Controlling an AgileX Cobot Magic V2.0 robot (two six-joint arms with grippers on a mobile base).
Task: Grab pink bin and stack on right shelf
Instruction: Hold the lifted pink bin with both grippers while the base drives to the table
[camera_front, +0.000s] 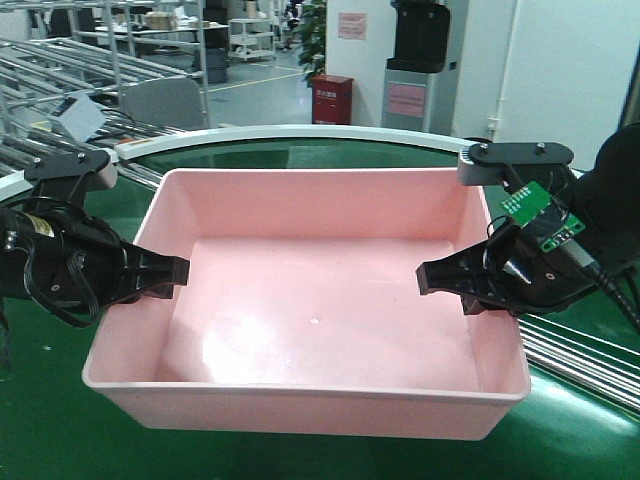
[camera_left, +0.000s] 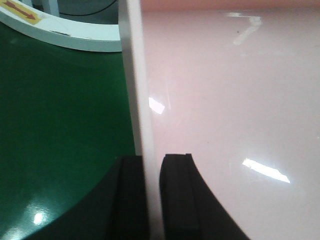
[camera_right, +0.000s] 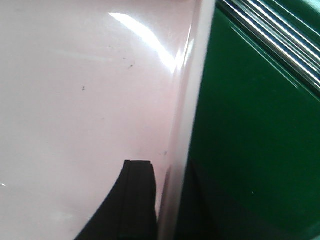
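The pink bin is held up above the green conveyor belt and fills most of the front view. Its rolled rim is free along the near and far sides. It is empty, with only glare and a few small specks on the floor. Bare belt shows in front of it and at both ends. The belt's white curved edge rail passes just behind the far wall, and steel rods run along the belt near the bin's right corner. Roller racks stand further back on the left, and a red box sits on the floor behind. The left gripper is clenched on the bin's left wall, with one finger inside and the other outside. The right gripper pinches the right wall in the same way, and its inner finger is pressed to the pink surface.
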